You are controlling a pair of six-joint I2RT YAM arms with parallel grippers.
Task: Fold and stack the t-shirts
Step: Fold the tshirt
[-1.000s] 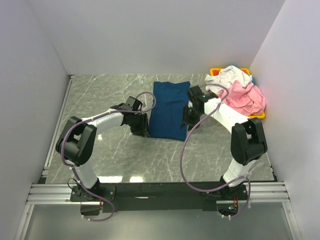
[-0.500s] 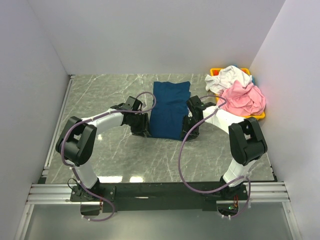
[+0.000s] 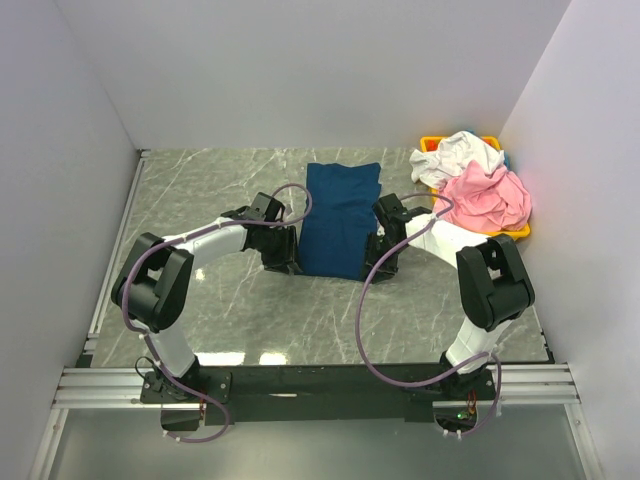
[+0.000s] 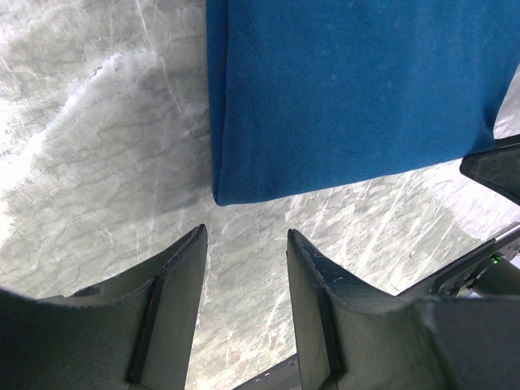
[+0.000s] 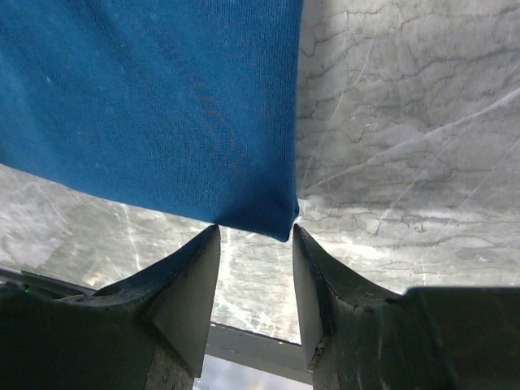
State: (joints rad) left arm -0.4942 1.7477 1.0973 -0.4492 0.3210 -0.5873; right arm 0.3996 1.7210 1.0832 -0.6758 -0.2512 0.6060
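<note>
The navy t-shirt [image 3: 340, 218] lies folded into a flat rectangle at the centre of the top view, on the marble table [image 3: 215, 180], with its long axis running from the upper to the lower part of the frame. The left gripper [image 4: 245, 242] sits low over the table at the lower left corner of the shirt. In the left wrist view its two fingers are spread apart with only bare marble between them, and the rounded shirt corner lies just above the fingertips in the frame, apart from them. The right gripper [image 5: 254, 238] sits at the lower right corner of the shirt. In the right wrist view its fingers are likewise spread, and the shirt corner reaches the mouth of the gap, close to the right-hand fingertip, without being pinched. Whether the cloth touches that fingertip cannot be told. The pink t-shirt [image 3: 492, 195] and the white t-shirt [image 3: 462, 152] are heaped, unfolded, in the yellow bin [image 3: 430, 143] at the upper right of the top view, white above pink in the frame, well apart from both grippers.
</note>
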